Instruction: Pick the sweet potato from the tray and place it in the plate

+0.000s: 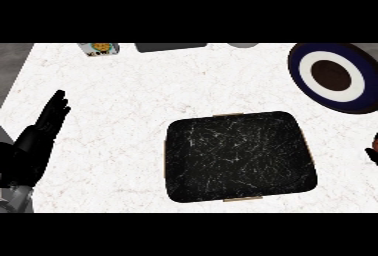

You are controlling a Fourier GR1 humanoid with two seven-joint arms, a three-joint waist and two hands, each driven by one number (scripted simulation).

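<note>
At right edge, the right robot hand (373, 154) is mostly cut off, grip unclear; left robot hand (46, 125) rests open beside the dark tray (240, 156).

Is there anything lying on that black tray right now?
No, the black tray shows only its bare marbled surface, with nothing resting on it.

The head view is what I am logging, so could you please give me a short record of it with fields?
tray: black tray, marbled, centre of the white counter, nothing on it
plate: dark blue rim, white ring, brown centre, far right of the counter, nothing on it
sweet potato: only a reddish bit shows at the right edge, above dark fingers; cannot tell if it is the sweet potato
left hand: open, resting at the left edge, fingers up
right hand: barely in view, right edge
far edge: small printed box, grey object
</note>
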